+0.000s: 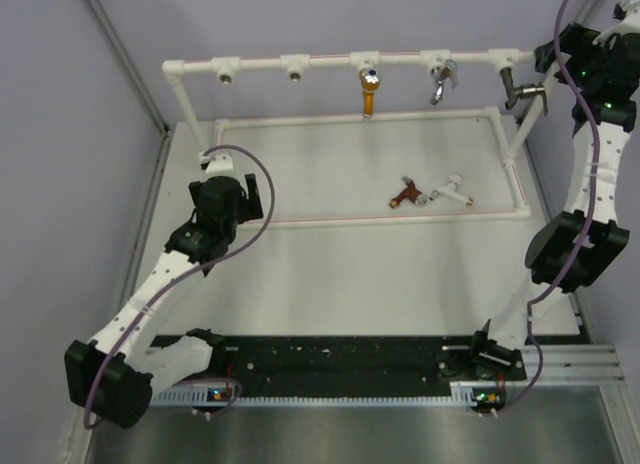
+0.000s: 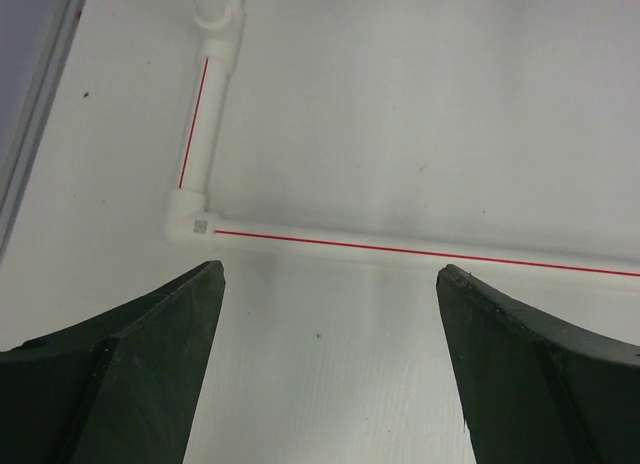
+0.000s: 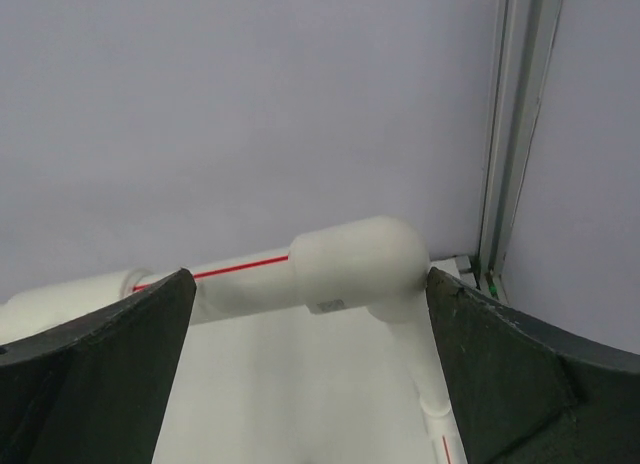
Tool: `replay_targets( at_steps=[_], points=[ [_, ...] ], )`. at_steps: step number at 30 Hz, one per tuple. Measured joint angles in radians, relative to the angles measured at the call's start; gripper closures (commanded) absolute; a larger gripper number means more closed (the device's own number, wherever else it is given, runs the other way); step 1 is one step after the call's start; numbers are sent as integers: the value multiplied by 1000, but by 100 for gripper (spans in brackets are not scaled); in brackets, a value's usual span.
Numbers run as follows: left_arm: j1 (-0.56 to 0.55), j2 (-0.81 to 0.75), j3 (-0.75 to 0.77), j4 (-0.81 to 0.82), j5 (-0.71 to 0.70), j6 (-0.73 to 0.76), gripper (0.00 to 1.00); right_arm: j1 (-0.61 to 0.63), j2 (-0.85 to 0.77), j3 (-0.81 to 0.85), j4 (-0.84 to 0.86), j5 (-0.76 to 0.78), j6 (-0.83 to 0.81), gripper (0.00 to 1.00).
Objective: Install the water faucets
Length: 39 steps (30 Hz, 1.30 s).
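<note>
Two loose water faucets lie inside the white pipe frame (image 1: 519, 174): a reddish-brown one (image 1: 405, 193) and, just right of it, a white one (image 1: 447, 192). On the raised back rail hang a gold faucet (image 1: 369, 90), a silver faucet (image 1: 443, 81) and a dark faucet (image 1: 522, 89). My left gripper (image 1: 250, 198) (image 2: 331, 269) hovers open and empty over the table by the frame's near-left elbow (image 2: 187, 216), far left of the loose faucets. My right gripper (image 1: 548, 69) (image 3: 310, 276) is high at the back right, open, with the rail's end elbow (image 3: 360, 269) showing between its fingers.
Two tee sockets (image 1: 228, 74) (image 1: 295, 68) on the rail's left part carry no faucet. Grey walls and a metal corner post (image 3: 515, 134) stand close behind the right gripper. A black strip (image 1: 340, 359) runs along the near table edge between the arm bases.
</note>
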Motion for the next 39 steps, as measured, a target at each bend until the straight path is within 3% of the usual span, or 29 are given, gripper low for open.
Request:
replay_targets(
  at_steps=[5,12,17,21,25,29,35,39],
  points=[
    [150,153,18,-33,100,-84,12,3,-71,-11,-106,-5,-20,1],
    [424,407,93,-14,172,-109,16,52,-542,-407,-138,58,-27,1],
    [523,639,256,-16,239,-86,19,277,-846,-647,-58,93,-39,1],
    [567,788,385,-30,284,-69,21,302,-1030,-872,-40,62,-6,1],
    [583,900,484,-88,339,-47,29,309,-1117,-1000,-79,18,-4,1],
    [583,994,538,-154,444,-42,45,328,-1162,-1078,-139,-14,-15,1],
    [594,991,509,-171,508,-8,91,355,-1157,-1119,-202,-52,-37,1],
    [586,857,335,-142,560,52,98,360,-1121,-1148,-217,-61,-30,1]
  ],
)
